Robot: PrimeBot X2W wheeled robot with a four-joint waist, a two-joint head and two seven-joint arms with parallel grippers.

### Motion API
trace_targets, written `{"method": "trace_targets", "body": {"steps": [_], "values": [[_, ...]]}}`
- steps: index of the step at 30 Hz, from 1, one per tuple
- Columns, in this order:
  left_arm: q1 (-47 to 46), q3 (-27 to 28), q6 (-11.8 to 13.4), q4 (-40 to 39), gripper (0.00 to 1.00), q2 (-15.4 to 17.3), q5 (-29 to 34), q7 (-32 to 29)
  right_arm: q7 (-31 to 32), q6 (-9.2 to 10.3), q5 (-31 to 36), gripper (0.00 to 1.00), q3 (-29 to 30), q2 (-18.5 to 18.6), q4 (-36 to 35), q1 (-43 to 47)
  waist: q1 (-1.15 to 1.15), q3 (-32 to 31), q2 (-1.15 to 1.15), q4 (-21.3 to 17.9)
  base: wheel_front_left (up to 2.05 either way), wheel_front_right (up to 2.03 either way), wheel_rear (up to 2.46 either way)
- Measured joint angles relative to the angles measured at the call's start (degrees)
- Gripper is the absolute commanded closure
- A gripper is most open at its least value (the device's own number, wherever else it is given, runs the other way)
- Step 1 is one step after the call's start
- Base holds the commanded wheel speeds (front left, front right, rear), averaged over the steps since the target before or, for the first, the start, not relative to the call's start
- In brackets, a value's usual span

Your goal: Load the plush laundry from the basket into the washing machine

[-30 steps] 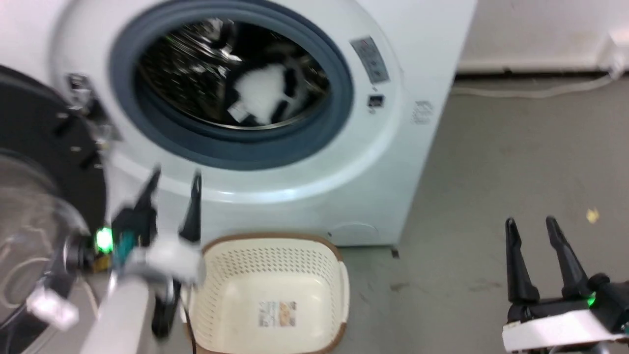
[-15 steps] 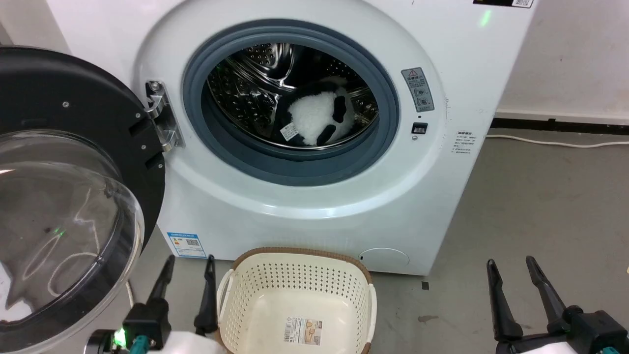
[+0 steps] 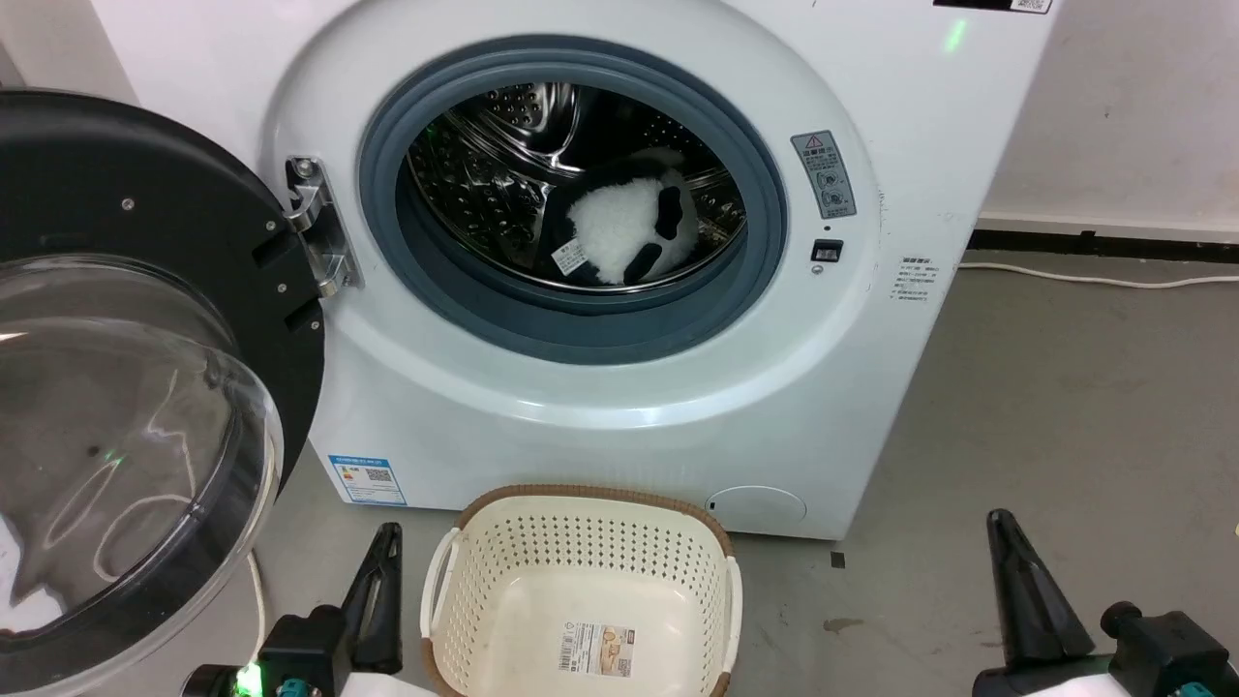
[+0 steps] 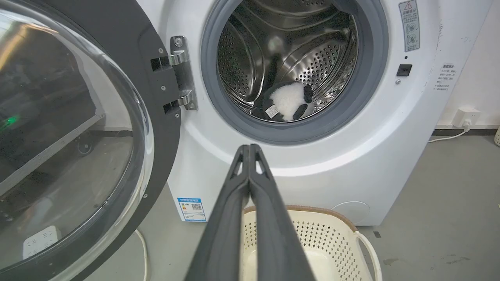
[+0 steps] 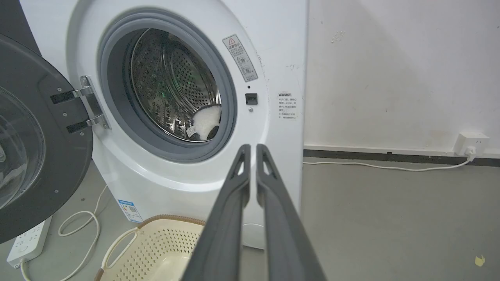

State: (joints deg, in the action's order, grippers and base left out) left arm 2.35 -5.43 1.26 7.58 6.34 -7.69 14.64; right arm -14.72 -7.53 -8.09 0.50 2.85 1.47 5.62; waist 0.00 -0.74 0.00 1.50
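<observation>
The black-and-white plush laundry (image 3: 619,232) lies inside the steel drum of the white washing machine (image 3: 619,407), its tag toward the opening; it is also visible as a small shape (image 4: 287,103) and half hidden behind the gasket (image 5: 205,121). The cream basket (image 3: 581,542) stands on the floor before the machine, holding nothing but its paper label. My left gripper (image 3: 385,542) is low, just left of the basket, fingers pressed together (image 4: 249,148). Far right of the basket, my right gripper (image 3: 1002,528) is shut too, on nothing (image 5: 252,148).
The black-rimmed clear door (image 3: 126,387) stands swung wide open at the left. A white power strip (image 5: 27,244) and looping cable lie on the floor under it. A cable (image 3: 1094,281) runs along the wall to a socket (image 5: 470,142) at the right.
The head camera shifted early on, then steadied. Both grippers stood open half a second ago and are now shut. The left gripper shifted a short way, staying low beside the basket.
</observation>
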Motion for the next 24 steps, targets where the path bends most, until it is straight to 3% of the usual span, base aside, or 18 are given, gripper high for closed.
{"method": "trace_targets", "body": {"steps": [24], "values": [[-0.1,0.9,-0.2,-1.2,1.00,-0.4,1.1,-2.9,2.8,0.00,1.1,1.00,0.0,0.0,-0.1,-0.3,0.00,0.2,0.00,-0.3,0.00,0.00,0.00]]}}
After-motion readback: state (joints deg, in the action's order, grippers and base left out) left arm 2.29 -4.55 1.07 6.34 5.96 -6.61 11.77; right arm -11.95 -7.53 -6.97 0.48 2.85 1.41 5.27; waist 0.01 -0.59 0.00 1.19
